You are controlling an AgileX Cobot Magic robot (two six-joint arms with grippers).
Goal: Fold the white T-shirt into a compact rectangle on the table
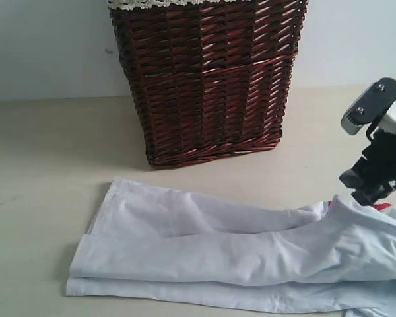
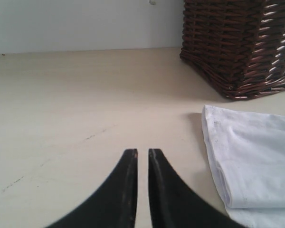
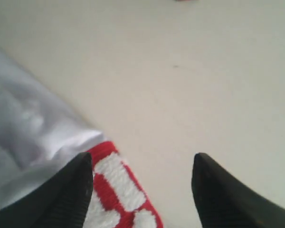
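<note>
Spread right tool (image 3: 141,160) hovers over the white T-shirt (image 3: 31,126) edge.

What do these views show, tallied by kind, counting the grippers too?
Shirts: 1, the white T-shirt
Baskets: 1, the wicker basket
Grippers: 2, the left gripper shut on nothing, the right gripper open
Total: 4

Indoor test bench dressed as home laundry spot. Shown by plain white wall (image 1: 46,46) at upper left, beige table (image 1: 46,152) below, wicker basket (image 1: 208,79) at top centre.
</note>
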